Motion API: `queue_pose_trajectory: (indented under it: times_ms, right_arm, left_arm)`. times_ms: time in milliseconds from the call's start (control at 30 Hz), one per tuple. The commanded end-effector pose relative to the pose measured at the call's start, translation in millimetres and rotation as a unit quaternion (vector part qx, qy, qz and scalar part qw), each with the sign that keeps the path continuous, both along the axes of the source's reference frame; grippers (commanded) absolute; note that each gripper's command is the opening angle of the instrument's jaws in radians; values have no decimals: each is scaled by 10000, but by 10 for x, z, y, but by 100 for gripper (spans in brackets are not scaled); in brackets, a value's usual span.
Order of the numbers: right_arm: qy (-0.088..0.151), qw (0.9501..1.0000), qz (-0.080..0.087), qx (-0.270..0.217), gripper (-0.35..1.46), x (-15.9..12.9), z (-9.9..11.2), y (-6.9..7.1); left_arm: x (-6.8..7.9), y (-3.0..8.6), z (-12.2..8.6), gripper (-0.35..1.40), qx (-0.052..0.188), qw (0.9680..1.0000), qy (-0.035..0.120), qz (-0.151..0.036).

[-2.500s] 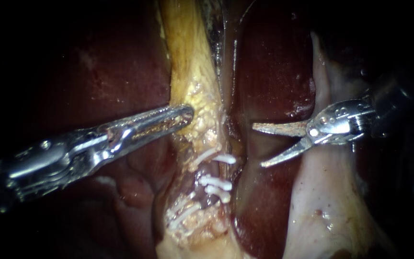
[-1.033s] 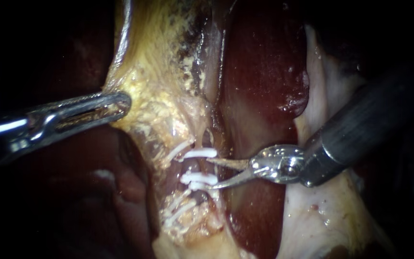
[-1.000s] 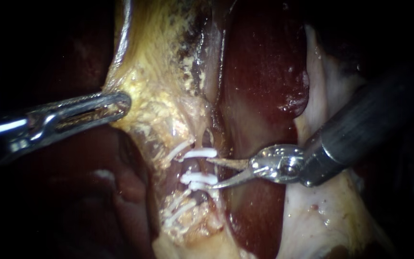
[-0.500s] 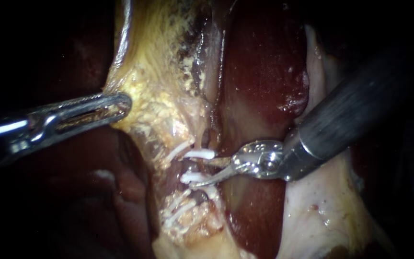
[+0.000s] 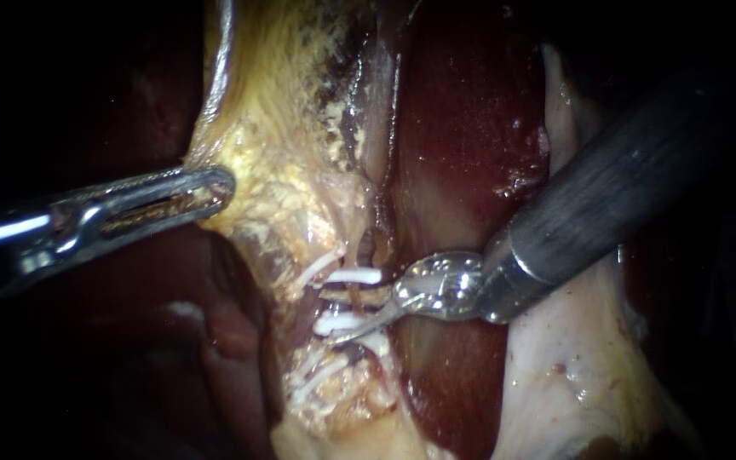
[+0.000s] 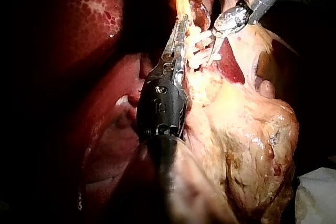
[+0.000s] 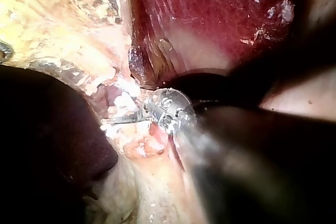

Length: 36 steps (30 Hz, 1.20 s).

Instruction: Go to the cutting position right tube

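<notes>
Endoscope view: the end effector of the right instrument [image 5: 334, 313] is held parted astride the right tube [image 5: 357, 295], upright between two white clips [image 5: 353, 275] and crosswise to it. The left instrument [image 5: 215, 189] is clamped on yellowish tissue [image 5: 274, 170]. Left wrist view: both instruments are shown. Right wrist view: the tube cannot be made out.

A pale cloth [image 6: 317, 198] shows just beside the yellowish tissue mass [image 6: 247, 145], at its four o'clock edge.
</notes>
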<state>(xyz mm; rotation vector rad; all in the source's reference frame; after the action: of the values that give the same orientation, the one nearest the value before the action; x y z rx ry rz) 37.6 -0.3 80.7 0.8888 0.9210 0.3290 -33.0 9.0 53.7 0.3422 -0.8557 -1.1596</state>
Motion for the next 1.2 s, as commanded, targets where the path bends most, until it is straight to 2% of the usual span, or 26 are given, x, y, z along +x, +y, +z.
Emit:
queue_pose_trajectory:
  times_ms: [33,233,433,1200]
  right_arm:
    - [-39,10000,28,49,78,0,0,1]
    - [-140,9996,87,215,58,0,2,2]
    - [-170,9994,106,266,49,0,2,4]
    - [-212,9991,129,338,38,-1,4,5]
  left_arm:
    - [0,0,0,-35,0,10000,0,-1]
    - [0,0,0,-35,0,10000,0,-1]
    - [0,0,0,-35,0,10000,0,-1]
    - [0,0,-1,-35,0,10000,2,-3]
